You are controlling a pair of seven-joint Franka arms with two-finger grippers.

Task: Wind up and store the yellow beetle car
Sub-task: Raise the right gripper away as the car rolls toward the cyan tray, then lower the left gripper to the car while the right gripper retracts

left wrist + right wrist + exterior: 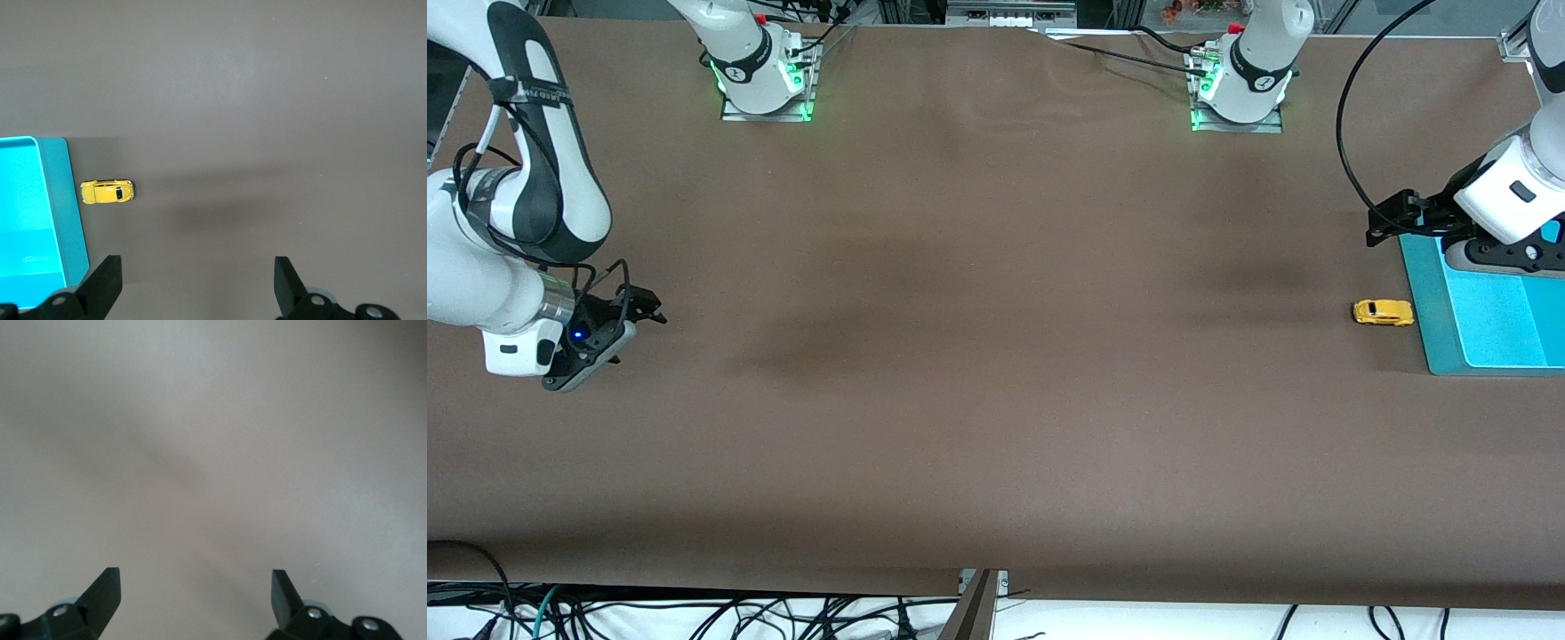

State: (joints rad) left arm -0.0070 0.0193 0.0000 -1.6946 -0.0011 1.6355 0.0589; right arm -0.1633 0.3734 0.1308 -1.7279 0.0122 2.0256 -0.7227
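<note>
A wide tabletop (978, 356) covered in a matte brown sheet fills the front view, with faint ripples in the covering near the robots' bases and soft dark shadows across its middle. Along the edge nearest the front camera, a white strip littered with black cables (783, 618) is seen, and a grey bracket (978, 604) is fixed at the middle of that edge. Green lights glow at both arm bases.

The yellow beetle car (1383, 312) is found on its wheels on the tabletop toward the left arm's end, just beside the rim of a turquoise tray (1427, 311); in the left wrist view a narrow strip of brown is seen between the car (107, 191) and the tray wall (67, 200), so the two are apart. The tray's inner floor is a brighter cyan than its rim.

The left hand (1392, 222) is held over the tray's edge farthest from the front camera, above and apart from the car; its fingers (105, 280) are spread wide with nothing between them.

The right hand (636, 311) is over bare tabletop at the right arm's end, well apart from the car, as that arm moves; its fingers (107, 590) are likewise spread apart and hold nothing
</note>
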